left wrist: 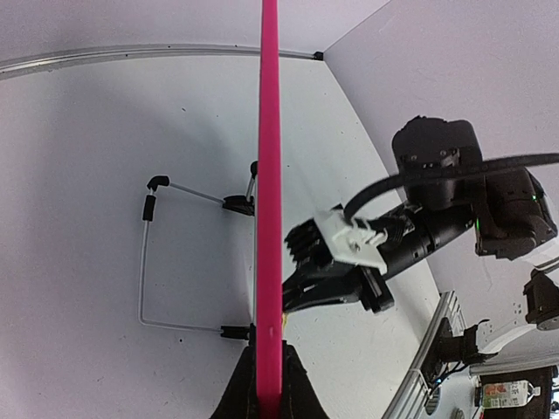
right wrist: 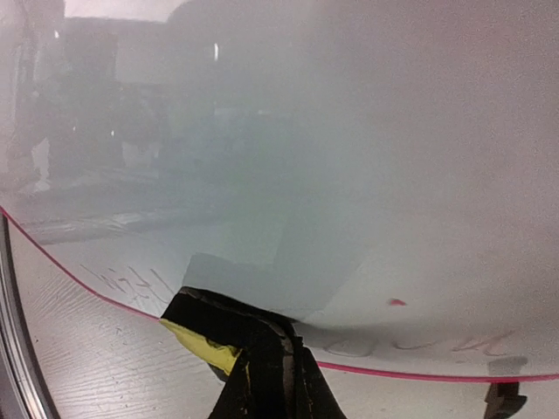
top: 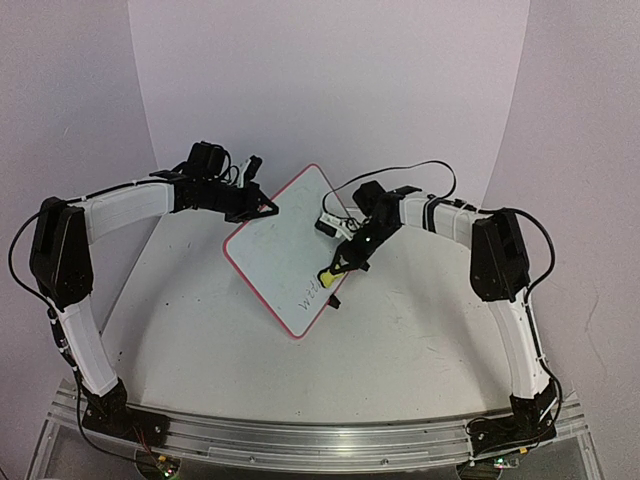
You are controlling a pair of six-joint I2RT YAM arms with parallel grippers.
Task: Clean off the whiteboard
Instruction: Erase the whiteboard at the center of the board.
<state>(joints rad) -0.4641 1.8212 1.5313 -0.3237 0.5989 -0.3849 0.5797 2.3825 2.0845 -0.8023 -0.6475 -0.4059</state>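
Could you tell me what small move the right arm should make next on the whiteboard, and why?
Probably slide the right gripper, shut on the yellow-and-black block, a little along the edge toward the board's near corner. Handwritten marker lines show on the whiteboard just beside the block, and the left gripper is shut on the pink frame, steadying the board.
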